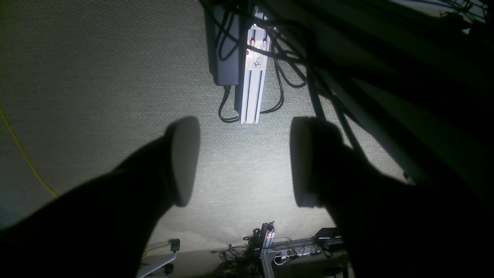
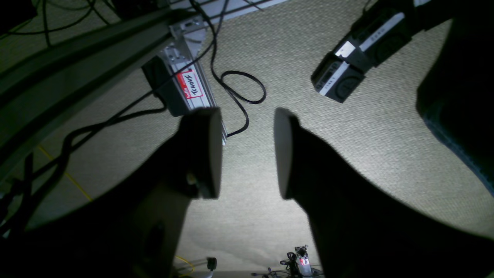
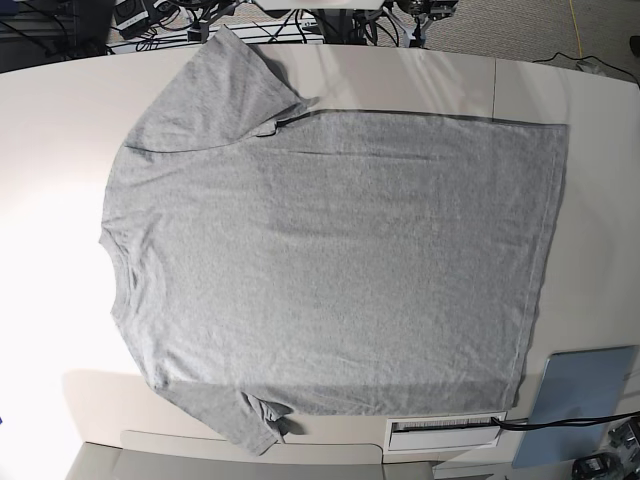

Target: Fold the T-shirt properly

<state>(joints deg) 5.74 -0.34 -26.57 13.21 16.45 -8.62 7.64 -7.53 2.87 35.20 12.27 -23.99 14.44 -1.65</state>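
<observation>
The heather-grey T-shirt (image 3: 330,260) lies spread flat on the white table (image 3: 50,130), plain side up. Its collar edge is at the left (image 3: 106,245), the hem at the right, one sleeve at the top left (image 3: 215,95) and one at the bottom left (image 3: 230,415). No lettering shows. Both grippers appear at the top edge of the base view. My left gripper (image 1: 245,162) is open and empty, off the table above carpeted floor. My right gripper (image 2: 247,152) is also open and empty above the carpet. The shirt is out of both wrist views.
A blue-grey pad (image 3: 582,398) and a white box (image 3: 445,432) sit at the table's front right edge. Aluminium frame rails (image 1: 252,77) (image 2: 193,88) with black cables (image 2: 239,88) stand on the carpet. Part of another arm (image 2: 359,58) shows in the right wrist view.
</observation>
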